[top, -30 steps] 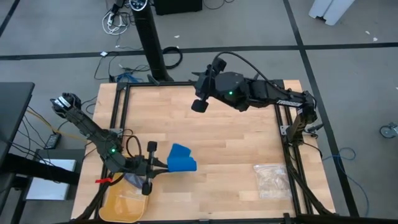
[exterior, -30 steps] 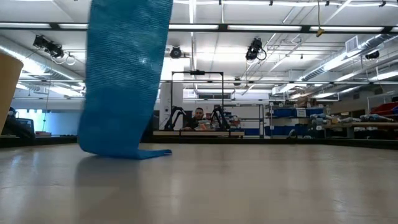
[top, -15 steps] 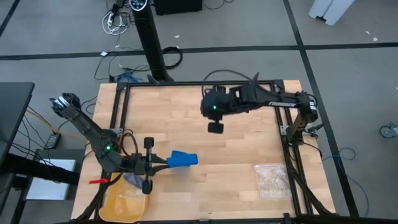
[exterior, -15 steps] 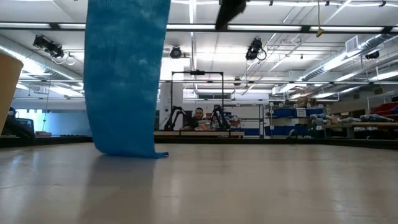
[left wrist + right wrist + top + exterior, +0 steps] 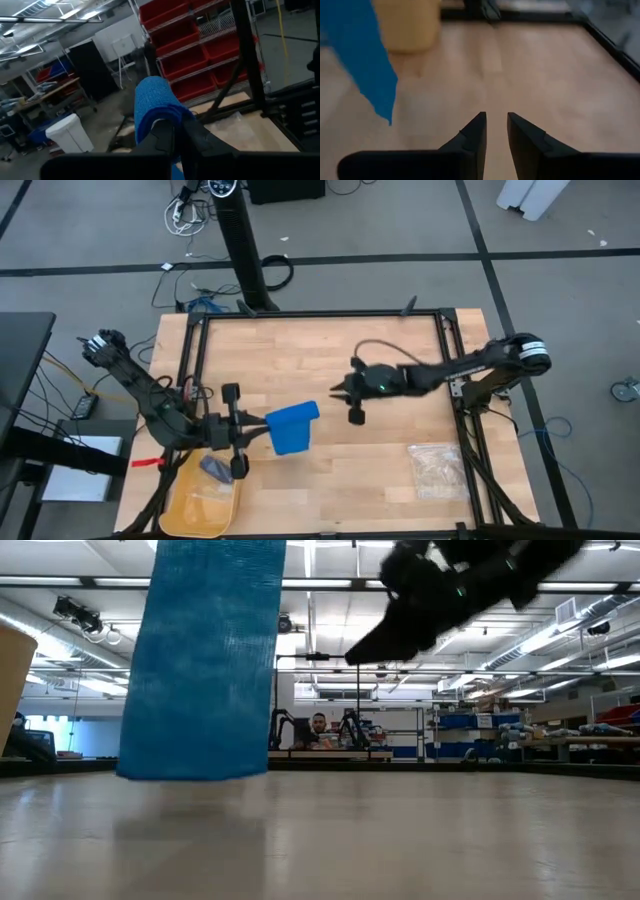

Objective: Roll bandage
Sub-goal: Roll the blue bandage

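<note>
The bandage [image 5: 293, 427] is a bright blue cloth band. It hangs as a wide flat strip in the low view [image 5: 200, 660]. Its lower edge [image 5: 190, 776] is close above the table; I cannot tell whether it touches. My left gripper [image 5: 256, 431] at the near left is shut on the bandage's upper part. My right gripper [image 5: 338, 391] is over the table's middle, to the right of the bandage. It points toward the bandage with a narrow gap between its fingers [image 5: 495, 125] and holds nothing. The bandage's lower corner also shows in the right wrist view [image 5: 365, 60]. My left gripper pinches the bandage's upper part [image 5: 150, 112] between its two fingers. The cloth bulges in a rounded fold [image 5: 152, 92] past the fingertips. The fingers lie about level and point toward the table's right edge. The bandage hangs slack below them.
A yellow tray [image 5: 195, 505] with a small dark packet [image 5: 214, 469] stands at the near left corner, under my left arm. A clear plastic bag [image 5: 436, 465] lies at the near right. A black frame rail [image 5: 320, 314] runs around the table.
My right gripper has swung from the table's far middle toward the near edge and down, toward the bandage, and now points at it. My left gripper has risen a little. The bandage's lower end, which lay folded on the table, now hangs straight, and the band has turned broader.
</note>
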